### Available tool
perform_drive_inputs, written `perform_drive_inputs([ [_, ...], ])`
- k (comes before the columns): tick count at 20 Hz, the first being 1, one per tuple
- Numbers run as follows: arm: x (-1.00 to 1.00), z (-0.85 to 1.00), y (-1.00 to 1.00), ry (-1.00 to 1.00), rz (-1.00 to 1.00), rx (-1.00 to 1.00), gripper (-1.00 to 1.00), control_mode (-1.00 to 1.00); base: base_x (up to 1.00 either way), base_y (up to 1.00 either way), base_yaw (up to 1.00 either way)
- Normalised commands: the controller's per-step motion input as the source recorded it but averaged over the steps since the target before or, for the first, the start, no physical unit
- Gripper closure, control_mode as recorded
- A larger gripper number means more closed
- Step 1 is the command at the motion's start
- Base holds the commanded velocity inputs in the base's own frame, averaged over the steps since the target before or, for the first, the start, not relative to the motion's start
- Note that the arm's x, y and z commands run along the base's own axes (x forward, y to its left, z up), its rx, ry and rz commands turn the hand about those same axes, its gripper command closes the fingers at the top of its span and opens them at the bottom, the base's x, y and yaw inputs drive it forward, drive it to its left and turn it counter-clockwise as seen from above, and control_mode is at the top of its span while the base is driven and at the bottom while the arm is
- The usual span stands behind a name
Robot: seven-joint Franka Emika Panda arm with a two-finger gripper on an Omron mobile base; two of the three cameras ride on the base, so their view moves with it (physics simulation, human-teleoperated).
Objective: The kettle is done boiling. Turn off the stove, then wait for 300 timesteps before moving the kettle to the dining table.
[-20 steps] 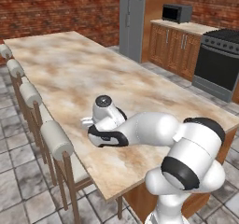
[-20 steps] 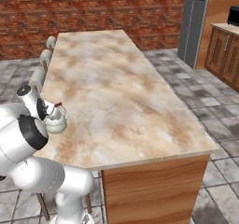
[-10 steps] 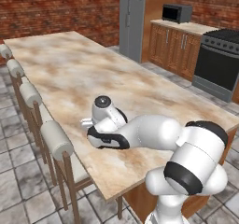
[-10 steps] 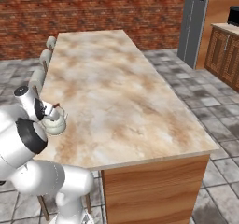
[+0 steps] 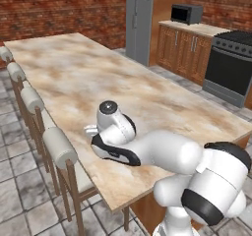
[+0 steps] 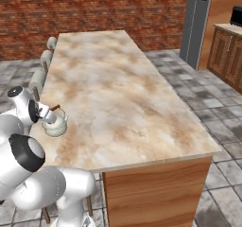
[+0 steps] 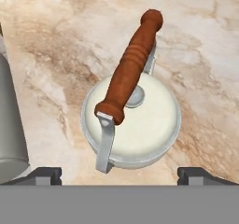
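Pincer (image 7: 119, 174) now spread wide, holding nothing; a sec ago it was far narrower. Kettle (image 7: 131, 120) sits upright on dining table (image 6: 118, 93), at 12 o'clock from tips. Looks released, so delivery prob done.

Both base views look forward and down from behind the arm, left and right, sharing the long table (image 5: 74, 68) and the kettle (image 6: 55, 124). The hand view looks straight down, close, with the kettle (image 7: 133, 120) just ahead of the open jaws.
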Motion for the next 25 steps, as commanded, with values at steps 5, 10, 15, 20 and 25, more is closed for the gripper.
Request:
perform_drive_inputs([
  [5, -0.15, 0.31, 0.0, 0.02, -0.04, 0.0, -1.0, -1.0, 0.0, 0.0, 0.0],
  [10, -0.22, 0.3, 0.0, 0.03, -0.04, 0.0, -1.0, -1.0, 0.0, 0.0, 0.0],
  [15, -0.33, 0.28, 0.0, 0.02, -0.03, 0.0, -1.0, -1.0, 0.0, 0.0, 0.0],
  [20, -0.41, 0.25, 0.0, 0.0, -0.04, 0.0, -1.0, -1.0, 0.0, 0.0, 0.0],
  [25, -0.36, 0.18, -0.04, 0.0, -0.04, -0.01, -1.0, -1.0, 0.0, 0.0, 0.0],
])
